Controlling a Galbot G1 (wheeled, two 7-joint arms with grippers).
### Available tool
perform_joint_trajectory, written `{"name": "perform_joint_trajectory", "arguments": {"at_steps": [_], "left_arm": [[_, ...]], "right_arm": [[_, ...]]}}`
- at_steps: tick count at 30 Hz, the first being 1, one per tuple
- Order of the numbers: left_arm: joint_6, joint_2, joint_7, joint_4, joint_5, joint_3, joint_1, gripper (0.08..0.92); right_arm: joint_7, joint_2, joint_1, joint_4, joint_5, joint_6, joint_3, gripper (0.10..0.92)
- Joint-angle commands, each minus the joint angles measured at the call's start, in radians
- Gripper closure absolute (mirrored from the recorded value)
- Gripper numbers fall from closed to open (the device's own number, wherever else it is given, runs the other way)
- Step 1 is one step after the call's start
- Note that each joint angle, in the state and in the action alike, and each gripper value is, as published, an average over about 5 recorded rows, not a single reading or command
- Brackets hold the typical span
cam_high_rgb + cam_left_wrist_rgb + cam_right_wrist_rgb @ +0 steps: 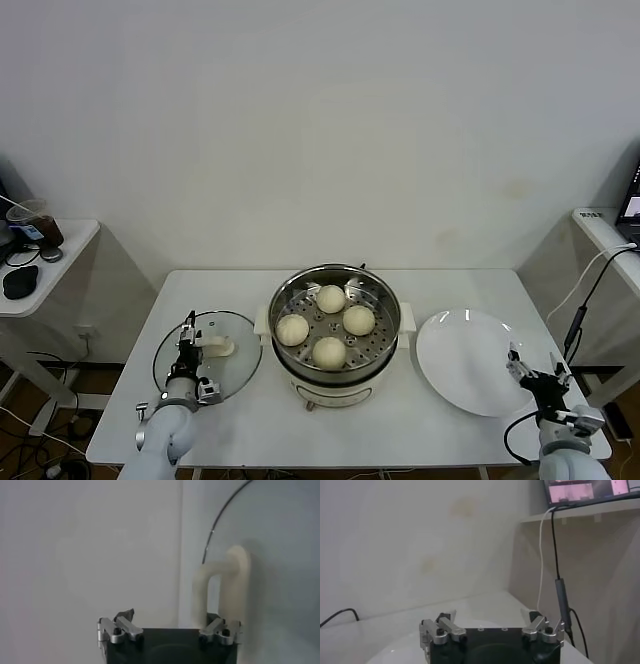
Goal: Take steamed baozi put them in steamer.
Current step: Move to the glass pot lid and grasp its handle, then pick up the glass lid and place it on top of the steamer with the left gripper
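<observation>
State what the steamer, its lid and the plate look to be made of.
Steamer: polished stainless steel by its mirror shine, on a cream base, probably plastic. Lid: clear glass, since the table shows through, with a matte cream handle. Plate: glossy white, likely ceramic, though melamine would look the same.

Four round cream-white steamed baozi (331,298) (292,329) (359,319) (329,352) inside one shiny stainless-steel steamer (334,378). One flat glass lid (172,368) left, one white round plate (470,362) right.

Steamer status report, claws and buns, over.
Four baozi in steamer. Left claw open at glass lid handle. Right claw open, idle beside plate.
</observation>
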Motion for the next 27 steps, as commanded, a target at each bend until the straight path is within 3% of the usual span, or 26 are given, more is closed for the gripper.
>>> {"name": "perform_joint_trajectory", "arguments": {"at_steps": [1,12,18,23,27], "left_arm": [[-0.002,0.001,-0.014,0.024,-0.017,-0.009,-0.006,0.355],[0.074,-0.004,0.013,-0.127,-0.084,-0.040,0.060,0.675],[0.312,0.002,-0.013,-0.261,-0.039,-0.013,0.111,0.805],[0.493,-0.019,0.103,-0.369,0.124,0.000,0.113,0.824],[0.523,-0.054,0.218,-0.491,0.197,-0.027,0.119,0.824]], "right_arm": [[-0.001,0.002,0.000,0.001,-0.003,0.001,-0.002,0.203],[-0.001,0.009,0.001,0.004,-0.008,0.003,-0.006,0.203],[-0.002,0.011,-0.001,0.008,-0.008,0.002,-0.006,0.203],[-0.002,0.016,0.001,0.025,-0.009,-0.010,-0.007,0.203],[-0.001,0.024,0.001,0.039,-0.016,-0.023,-0.008,0.203]]}}
